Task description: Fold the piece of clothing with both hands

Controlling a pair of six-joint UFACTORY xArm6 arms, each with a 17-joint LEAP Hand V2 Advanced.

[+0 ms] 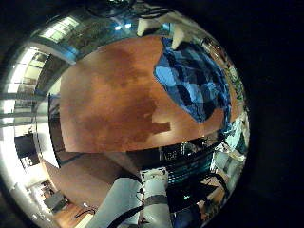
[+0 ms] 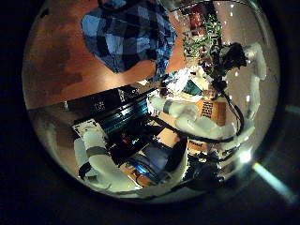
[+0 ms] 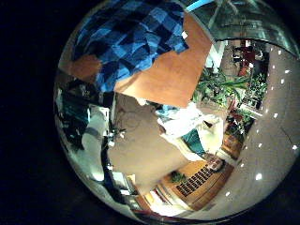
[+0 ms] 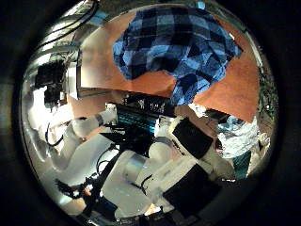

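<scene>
A checked piece of clothing (image 1: 195,81) lies crumpled in a loose heap on a wooden table (image 1: 114,95). It is near one table edge in the left thumb side palm view (image 2: 131,37). Both right palm views show it some way below the palm (image 3: 131,42) (image 4: 179,47), bunched with folds and not flat. Neither palm is close to the cloth, and nothing touches it. My left hand and my right hand are both raised above the table. A hand (image 2: 225,64) on a white arm shows beyond the table edge, too small to read.
Bare tabletop (image 1: 104,114) stretches away beside the garment. White arm segments (image 4: 141,169) and a rack of equipment (image 2: 131,117) stand past the table's edge. Potted plants (image 3: 220,89) are in the room behind.
</scene>
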